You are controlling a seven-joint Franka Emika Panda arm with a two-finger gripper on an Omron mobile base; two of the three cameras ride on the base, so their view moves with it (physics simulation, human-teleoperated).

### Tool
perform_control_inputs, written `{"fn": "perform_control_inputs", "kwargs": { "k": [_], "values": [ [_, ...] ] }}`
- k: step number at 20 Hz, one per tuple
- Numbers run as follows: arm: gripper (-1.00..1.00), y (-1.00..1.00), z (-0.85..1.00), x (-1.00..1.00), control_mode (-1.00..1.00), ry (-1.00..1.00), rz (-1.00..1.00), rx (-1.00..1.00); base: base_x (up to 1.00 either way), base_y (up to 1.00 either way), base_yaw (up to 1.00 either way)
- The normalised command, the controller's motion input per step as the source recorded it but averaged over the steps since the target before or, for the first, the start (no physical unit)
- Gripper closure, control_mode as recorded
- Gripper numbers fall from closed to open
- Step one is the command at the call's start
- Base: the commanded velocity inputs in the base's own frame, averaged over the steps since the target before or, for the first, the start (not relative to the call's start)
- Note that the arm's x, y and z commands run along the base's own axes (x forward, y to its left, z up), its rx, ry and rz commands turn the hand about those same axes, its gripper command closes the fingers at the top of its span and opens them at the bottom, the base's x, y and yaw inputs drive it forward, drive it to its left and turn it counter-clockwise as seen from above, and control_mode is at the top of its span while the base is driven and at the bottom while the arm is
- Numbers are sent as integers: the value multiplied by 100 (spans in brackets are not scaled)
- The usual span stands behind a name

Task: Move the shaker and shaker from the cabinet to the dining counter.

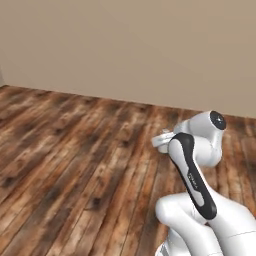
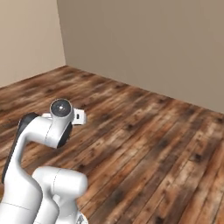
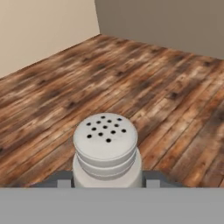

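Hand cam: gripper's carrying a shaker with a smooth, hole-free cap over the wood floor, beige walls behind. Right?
Not quite. In the hand view the shaker sits in the gripper over the wood floor, beige walls behind, but its cap is dotted with small dark holes.

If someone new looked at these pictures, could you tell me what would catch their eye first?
Most likely the light-grey shaker, its perforated cap filling the lower middle of the hand view, held in the end effector. Next, the white arm folded at the lower right of the left base view, over a rustic wood plank floor bounded by bare beige walls.
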Motion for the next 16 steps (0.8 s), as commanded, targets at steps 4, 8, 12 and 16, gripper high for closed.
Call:
{"fn": "perform_control_inputs", "kwargs": {
  "k": [4, 8, 12, 16],
  "values": [
    [100, 0, 0, 0, 100, 0, 0, 0, 67, 8, -35],
    [100, 0, 0, 0, 100, 0, 0, 0, 68, 9, -36],
    [100, 0, 0, 0, 100, 0, 0, 0, 66, 5, -35],
    [100, 0, 0, 0, 100, 0, 0, 0, 61, 5, -40]
  ]
}}
